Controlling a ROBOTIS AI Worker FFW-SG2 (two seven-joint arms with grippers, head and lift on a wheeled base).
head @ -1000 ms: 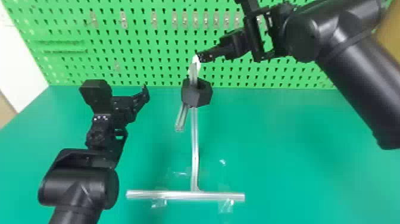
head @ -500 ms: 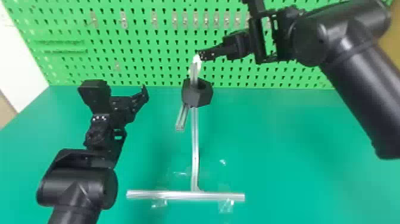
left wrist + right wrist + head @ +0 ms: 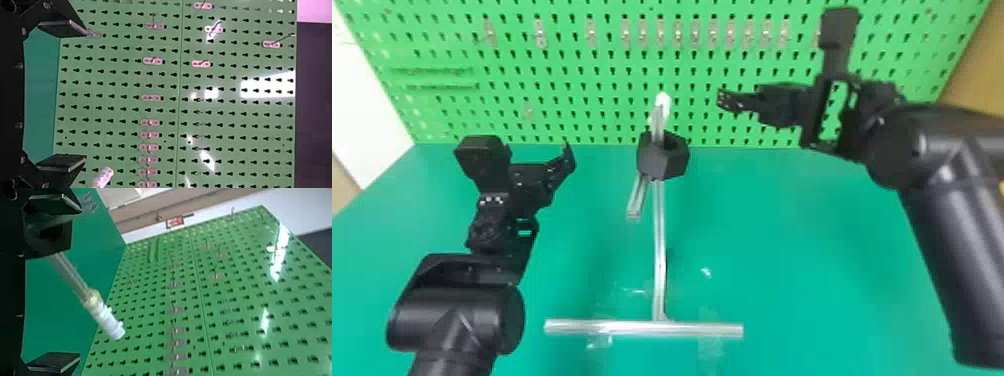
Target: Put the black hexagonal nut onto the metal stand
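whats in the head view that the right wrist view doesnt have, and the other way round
Head view: the stand's base bar lying across the table, and the left arm.

Right wrist view: a red and black item on the wall beyond the pegboard.

Both: the black nut around the stand's upright, the upright's white tip, the right gripper, the pegboard and the table.
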